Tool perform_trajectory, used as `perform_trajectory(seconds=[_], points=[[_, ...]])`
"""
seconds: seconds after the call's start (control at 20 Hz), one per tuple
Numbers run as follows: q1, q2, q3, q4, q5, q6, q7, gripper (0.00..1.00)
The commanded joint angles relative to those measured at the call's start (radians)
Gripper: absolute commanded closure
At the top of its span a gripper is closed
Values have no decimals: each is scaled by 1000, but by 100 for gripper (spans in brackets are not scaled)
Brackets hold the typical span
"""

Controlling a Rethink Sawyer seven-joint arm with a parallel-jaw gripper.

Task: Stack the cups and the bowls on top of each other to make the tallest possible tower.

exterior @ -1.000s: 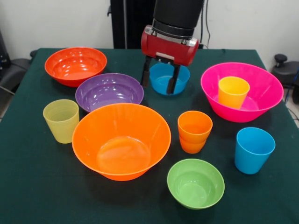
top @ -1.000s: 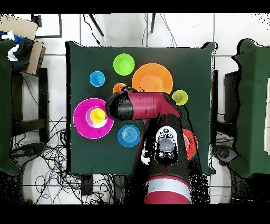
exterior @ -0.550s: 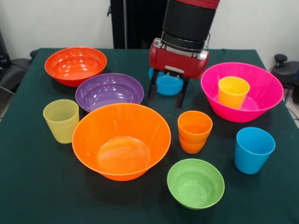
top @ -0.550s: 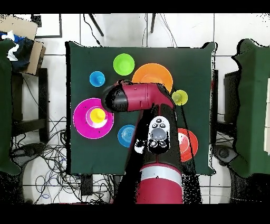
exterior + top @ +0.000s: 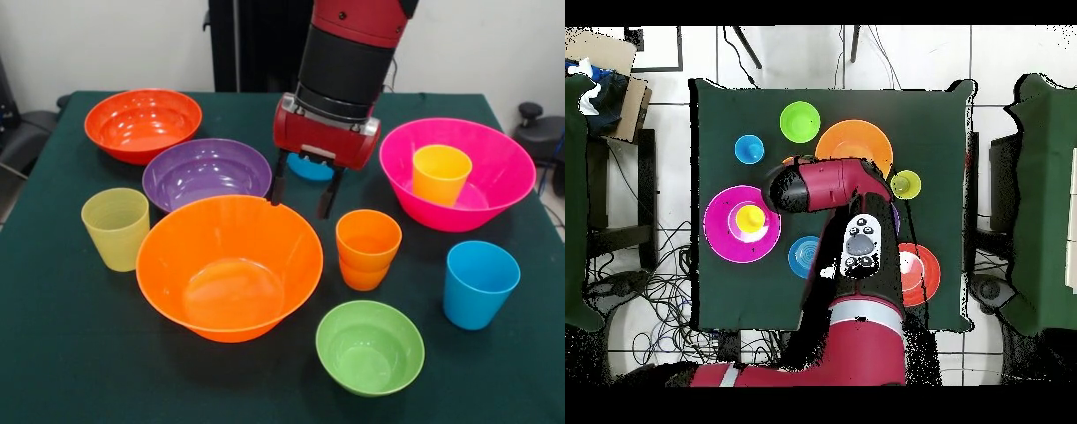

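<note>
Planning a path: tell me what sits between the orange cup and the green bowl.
Nothing: in the front view only bare green cloth separates the orange cup from the green bowl.

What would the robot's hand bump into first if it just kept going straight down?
Probably the bare green table, or the far rim of the big orange bowl. The open hand hangs pointing down between that bowl and the orange cup; depth is hard to judge.

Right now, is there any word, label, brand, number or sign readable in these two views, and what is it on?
None can be read.
The cups and bowls, such as the hot pink bowl and the large orange bowl, are plain.
The gripper body carries no legible marking.
The button panel on the arm shows marks too small to read.
</note>
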Motion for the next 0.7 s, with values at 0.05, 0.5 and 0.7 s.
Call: perform_trajectory(seconds=[0.05, 0.5, 0.7], points=[[5, 74, 41, -32, -91, -46, -30, 0], [23, 88, 32, -94, -86, 2, -44, 0], [51, 102, 12, -129, -82, 20, -30, 0]])
